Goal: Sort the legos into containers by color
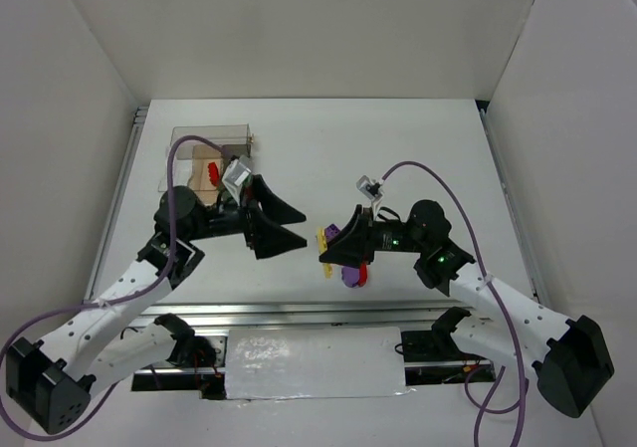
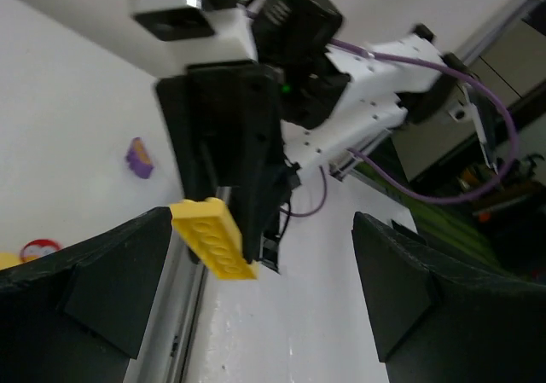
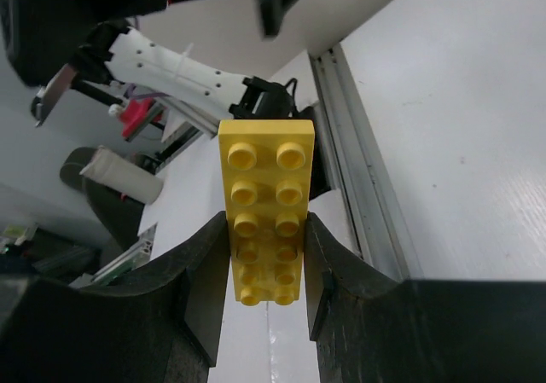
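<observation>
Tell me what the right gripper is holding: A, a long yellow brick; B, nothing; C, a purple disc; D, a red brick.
A: in the right wrist view the right gripper is shut on the long yellow brick, studs facing the camera.

The box [image 1: 209, 148] stands far left on the table [image 1: 418, 148] with a brick [image 1: 213, 173] in it, seemingly near its middle, and before it the left gripper [image 1: 299, 226] faces the right gripper [image 1: 330, 250], which grips the bar [image 3: 264, 221] between its fingers above loose pieces [image 1: 354, 274].
</observation>
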Controlling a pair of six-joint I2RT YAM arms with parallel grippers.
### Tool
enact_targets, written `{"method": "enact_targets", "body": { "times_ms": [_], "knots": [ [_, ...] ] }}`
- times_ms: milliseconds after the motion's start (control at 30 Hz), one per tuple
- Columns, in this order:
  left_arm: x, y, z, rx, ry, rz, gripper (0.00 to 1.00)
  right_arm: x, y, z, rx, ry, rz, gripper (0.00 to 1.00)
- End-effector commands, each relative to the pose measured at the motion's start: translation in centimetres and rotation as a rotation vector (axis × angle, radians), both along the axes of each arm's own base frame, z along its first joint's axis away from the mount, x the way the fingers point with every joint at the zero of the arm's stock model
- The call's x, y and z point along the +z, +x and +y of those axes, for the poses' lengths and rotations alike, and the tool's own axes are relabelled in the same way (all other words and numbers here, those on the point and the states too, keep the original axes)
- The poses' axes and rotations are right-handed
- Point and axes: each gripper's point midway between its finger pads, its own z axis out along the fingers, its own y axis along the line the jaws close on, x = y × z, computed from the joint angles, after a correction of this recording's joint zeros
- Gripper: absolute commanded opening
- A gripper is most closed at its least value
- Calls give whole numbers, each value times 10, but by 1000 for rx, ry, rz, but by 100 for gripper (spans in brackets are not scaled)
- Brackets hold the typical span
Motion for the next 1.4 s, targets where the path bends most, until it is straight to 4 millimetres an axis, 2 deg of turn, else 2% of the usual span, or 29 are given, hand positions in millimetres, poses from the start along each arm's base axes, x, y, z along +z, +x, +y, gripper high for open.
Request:
{"method": "enact_targets", "body": {
  "times_ms": [0, 100, 233, 367, 433, 600, 700, 767, 800, 900, 967, 1067, 1133, 1167, 1200, 1233, 1267, 1300, 1333, 1367],
  "knots": [
    [31, -39, -3, -103, -81, -193, 99, 49, -18, 2, 90, 125, -104, 0],
    [30, -37, -6, -99, -73, -176, 98, 57, -27, 3, 122, 155, -128, 0],
    [27, -37, -19, -150, -81, -144, 96, 67, -29, 8, 136, 167, -140, 0],
    [23, -25, -25, -101, -57, -133, 94, 72, -30, 9, 140, 180, -149, 0],
    [21, -22, -25, -82, -48, -124, 93, 73, -28, 10, 125, 179, -156, 0],
    [29, -33, -26, -128, -79, -128, 84, 69, -11, 13, 43, 161, -133, 0],
    [34, -40, -27, -151, -98, -135, 75, 70, -1, 17, 6, 147, -126, 0],
    [35, -41, -28, -158, -102, -134, 65, 70, -1, 18, 14, 153, -134, 0],
    [35, -42, -28, -163, -102, -131, 54, 71, 0, 18, 15, 156, -127, 0],
    [36, -41, -31, -175, -98, -121, 33, 73, 0, 19, 14, 159, -130, 0],
    [33, -38, -33, -168, -89, -109, 24, 72, -2, 20, 25, 158, -141, 0],
    [31, -27, -34, -113, -72, -87, 1, 69, -3, 19, 30, 145, -149, 2],
    [35, -15, -32, -43, -52, -95, 0, 59, -1, 19, 21, 118, -139, 80],
    [36, 0, -29, 53, -39, -83, 0, 57, 7, 17, -32, 109, -127, 99],
    [33, 13, -22, 120, 24, -66, 0, 49, 17, 14, -85, 82, -128, 100],
    [31, 25, -14, 193, 62, -48, 0, 32, 26, 10, -136, 21, -82, 100],
    [28, 60, 10, 387, 103, -22, 0, 23, 42, 1, -243, -9, -78, 100],
    [16, 76, 32, 509, 203, 37, 0, 5, 54, -10, -317, -70, -31, 100],
    [8, 96, 56, 650, 261, 78, 0, -3, 63, -17, -378, -103, -16, 100],
    [-3, 121, 96, 836, 326, 136, 0, -8, 68, -25, -430, -129, -17, 100]
  ]
}}
